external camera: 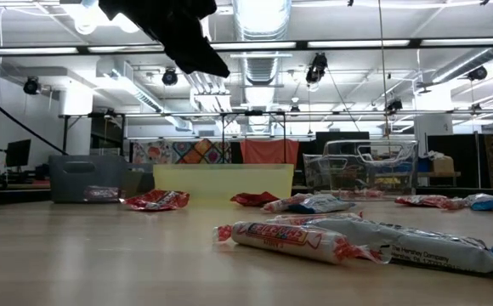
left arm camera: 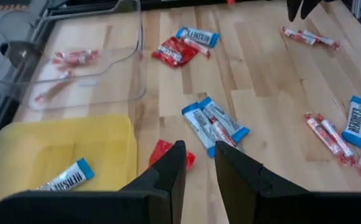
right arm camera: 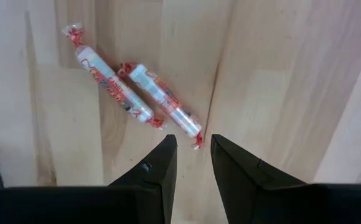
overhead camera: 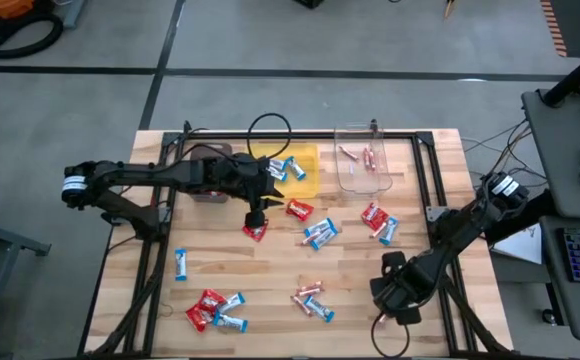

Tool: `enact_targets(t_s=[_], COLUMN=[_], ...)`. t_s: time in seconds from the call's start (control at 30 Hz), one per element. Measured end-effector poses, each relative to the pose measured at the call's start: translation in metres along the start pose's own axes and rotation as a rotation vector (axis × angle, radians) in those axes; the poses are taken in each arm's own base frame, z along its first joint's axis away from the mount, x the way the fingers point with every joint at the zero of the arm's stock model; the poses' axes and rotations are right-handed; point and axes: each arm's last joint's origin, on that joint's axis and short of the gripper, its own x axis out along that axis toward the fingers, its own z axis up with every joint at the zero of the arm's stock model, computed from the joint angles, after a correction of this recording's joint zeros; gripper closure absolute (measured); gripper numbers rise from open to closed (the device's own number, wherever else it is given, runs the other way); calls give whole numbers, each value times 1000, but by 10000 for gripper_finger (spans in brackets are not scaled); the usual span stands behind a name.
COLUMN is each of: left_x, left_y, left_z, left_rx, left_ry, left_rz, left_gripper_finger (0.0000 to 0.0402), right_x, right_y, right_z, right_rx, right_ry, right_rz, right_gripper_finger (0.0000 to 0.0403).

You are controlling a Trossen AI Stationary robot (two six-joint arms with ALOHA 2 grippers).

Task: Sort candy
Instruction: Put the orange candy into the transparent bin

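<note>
Red packet (overhead camera: 255,231) lies on the wood table (overhead camera: 270,280) directly under the left gripper (overhead camera: 256,218), whose fingers are parted and empty, just at six o'clock of the yellow bin (overhead camera: 305,172), while the right gripper (right arm camera: 190,152) hovers unclenched over two sticks (right arm camera: 162,102).

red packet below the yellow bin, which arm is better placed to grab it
Left. The left gripper hangs right over the red packet, fingers slightly apart; the right gripper is at the table's near right corner, over two pink sticks.
</note>
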Motion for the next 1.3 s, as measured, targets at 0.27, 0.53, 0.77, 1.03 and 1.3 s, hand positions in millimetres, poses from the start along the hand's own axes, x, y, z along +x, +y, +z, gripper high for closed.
enact_targets(t_s=[0.27,0.53,0.77,1.03,1.3], left_x=[0,0,0,6,11], left_y=[-1,-1,-1,-1,-1], left_z=[-1,-1,-1,-4,-7], left_rx=[-18,-19,-31,-40,-43], left_ry=[8,8,8,33,58], left_rz=[-3,-3,-3,-8,-12], left_gripper_finger=[332,332,332,332,332], right_x=[0,0,4,9,16], right_y=[0,0,2,5,7], right_z=[1,1,2,2,4], right_rx=[-40,-47,-54,-72,-127], right_ry=[-16,-17,-13,-2,7], right_rz=[-15,-14,-13,-14,-26], right_gripper_finger=[310,309,309,309,263])
